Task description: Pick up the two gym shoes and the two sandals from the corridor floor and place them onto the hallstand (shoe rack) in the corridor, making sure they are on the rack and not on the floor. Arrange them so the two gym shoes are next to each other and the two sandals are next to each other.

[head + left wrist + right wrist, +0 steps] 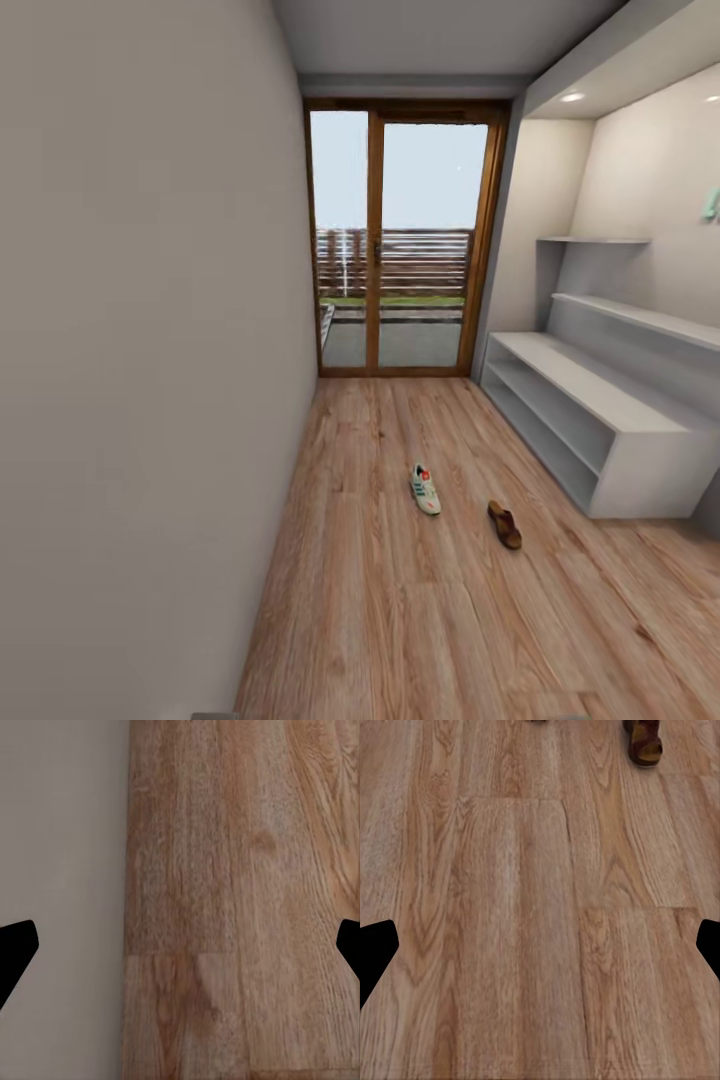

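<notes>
One cream-white gym shoe with a red-orange heel patch lies on the wood-plank corridor floor mid-corridor. A dark brown sandal lies a little to its right and nearer to me; the right wrist view catches this sandal at its edge. The pale grey hallstand, its two long shelves bare, stands along the right wall. My left gripper hangs open over the floor beside the left wall. My right gripper hangs open over bare planks, well short of the sandal.
A grey wall closes the left side of the narrow corridor. A wood-framed glass door ends it at the far side. Two upper wall shelves sit above the hallstand. Open floor stretches between me and the shoes.
</notes>
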